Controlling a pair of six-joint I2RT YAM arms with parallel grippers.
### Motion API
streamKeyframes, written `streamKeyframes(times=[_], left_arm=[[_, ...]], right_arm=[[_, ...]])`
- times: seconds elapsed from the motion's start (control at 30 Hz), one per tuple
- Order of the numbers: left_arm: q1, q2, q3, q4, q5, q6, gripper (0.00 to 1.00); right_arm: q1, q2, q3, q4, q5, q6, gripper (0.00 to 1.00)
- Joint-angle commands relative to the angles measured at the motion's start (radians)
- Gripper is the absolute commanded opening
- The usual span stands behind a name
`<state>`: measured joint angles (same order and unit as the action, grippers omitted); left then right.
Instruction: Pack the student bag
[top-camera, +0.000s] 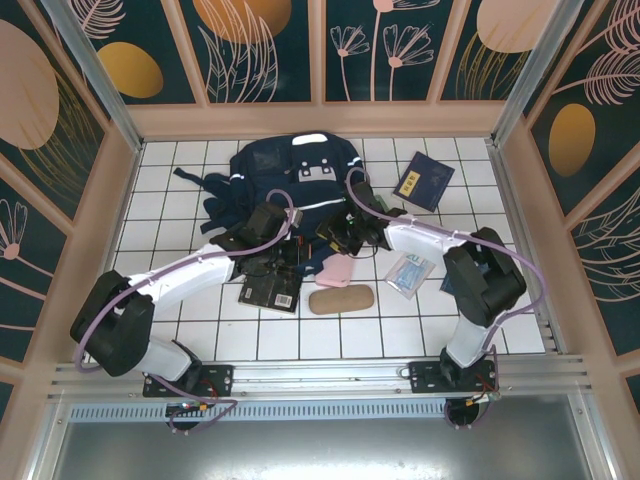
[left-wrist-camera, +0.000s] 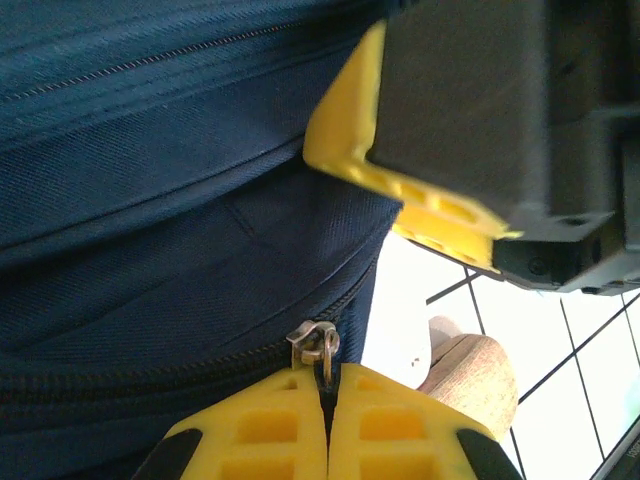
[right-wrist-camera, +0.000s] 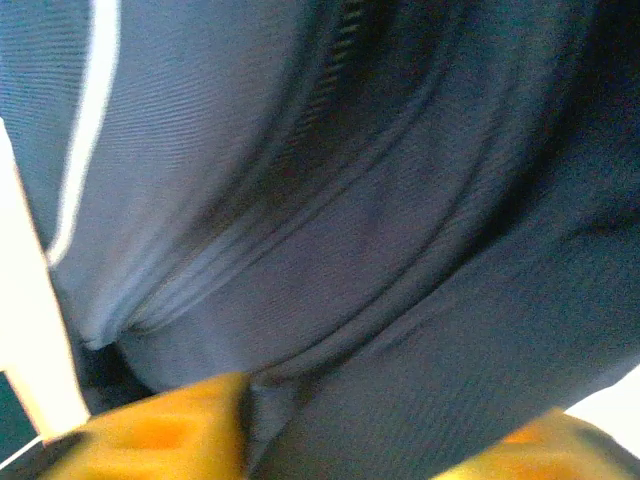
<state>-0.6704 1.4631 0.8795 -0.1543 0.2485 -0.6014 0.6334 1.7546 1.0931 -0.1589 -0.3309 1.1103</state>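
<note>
The student bag, dark navy with a white stripe, lies at the back middle of the tiled table. My left gripper is at the middle of its near edge. In the left wrist view the yellow fingers are shut on the metal zipper pull of the bag's zip. My right gripper is at the bag's near right edge. In the blurred right wrist view a thick fold of the navy fabric fills the gap between the right gripper's yellow fingers, which press on it.
Near the arms lie a black book, a tan case, a pink item and a clear packet. A navy booklet lies at the back right. Walls enclose the table.
</note>
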Motion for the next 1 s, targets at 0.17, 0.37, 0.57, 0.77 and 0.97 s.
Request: streamKeyframes(times=[0.17,0.37,0.57,0.77,0.97], left_arm=[[-0.016,0.012,0.056,-0.114,-0.087,0.039,0.00],[-0.014,0.001,0.071,-0.251,-0.150,0.078,0.00],[0.053,-0.060,0.031,-0.381,-0.272,0.121,0.00],[0.198,-0.076,0.023,-0.426,-0.362,0.136,0.00],[0.270,0.051,0.101,-0.412,-0.463,0.128,0.00]], right_arm=[[0.034,0.002,0.120,-0.151,0.124,-0.035,0.00],[0.011,-0.025,0.163,-0.260,0.264,-0.088,0.00],[-0.031,-0.032,0.187,-0.312,0.342,-0.135,0.00],[-0.081,-0.053,0.182,-0.294,0.313,-0.192,0.00],[-0.173,-0.085,0.176,-0.302,0.237,-0.301,0.00]])
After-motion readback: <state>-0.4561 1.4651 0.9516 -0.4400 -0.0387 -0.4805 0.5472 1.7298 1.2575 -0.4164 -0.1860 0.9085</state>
